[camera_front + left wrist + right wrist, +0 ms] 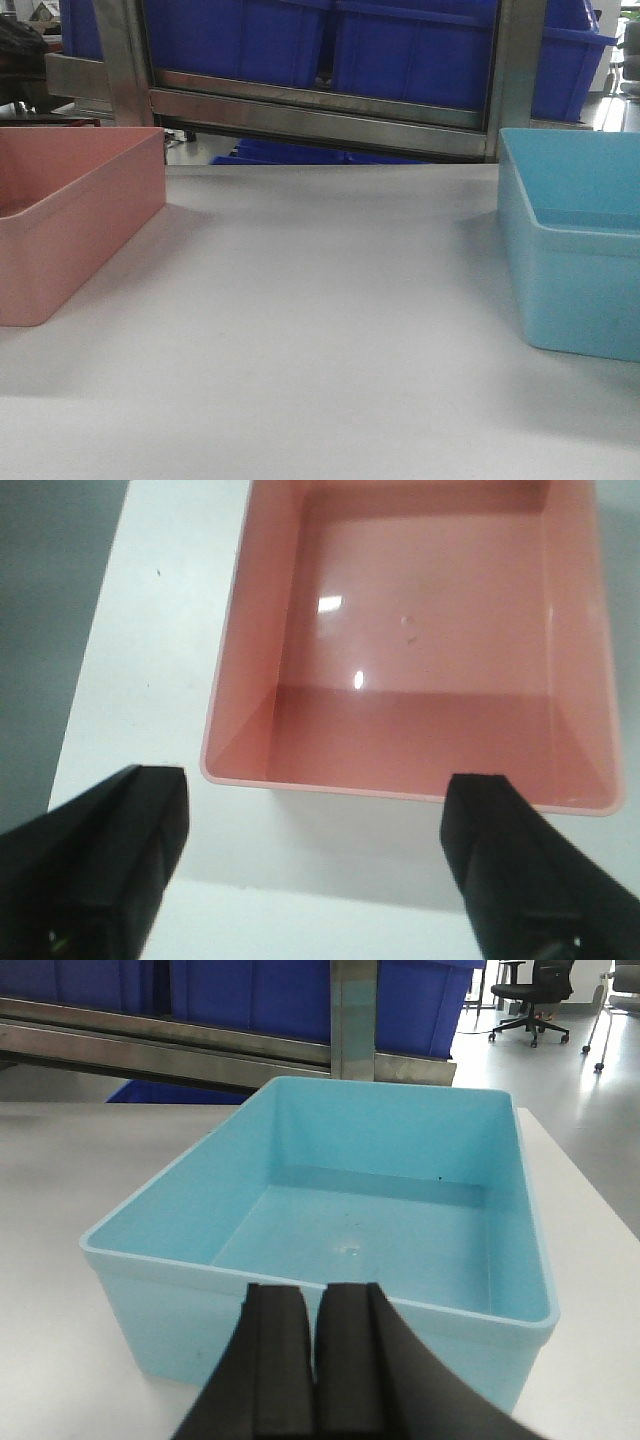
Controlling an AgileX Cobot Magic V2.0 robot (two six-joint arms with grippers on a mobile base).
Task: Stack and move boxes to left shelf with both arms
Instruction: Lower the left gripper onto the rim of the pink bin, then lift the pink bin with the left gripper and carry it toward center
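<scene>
The salmon pink box (70, 215) sits at the table's left and the light blue box (575, 250) at its right, both upright and empty. In the left wrist view my left gripper (315, 875) hangs open above the table just short of the pink box's (420, 650) near wall, with its fingers (100, 860) spread wide and holding nothing. My right gripper (315, 1295) is shut with nothing in it, right in front of the blue box's (340, 1210) near wall. The steel shelf rack (320, 110) stands behind the table. Neither gripper shows in the front view.
Dark blue ribbed bins (400, 45) fill the rack, and one more (300, 152) lies lower behind the table edge. The white tabletop (320, 330) stretches between the two boxes. Its left edge (90, 680) drops to grey floor. Office chairs (530, 995) stand far right.
</scene>
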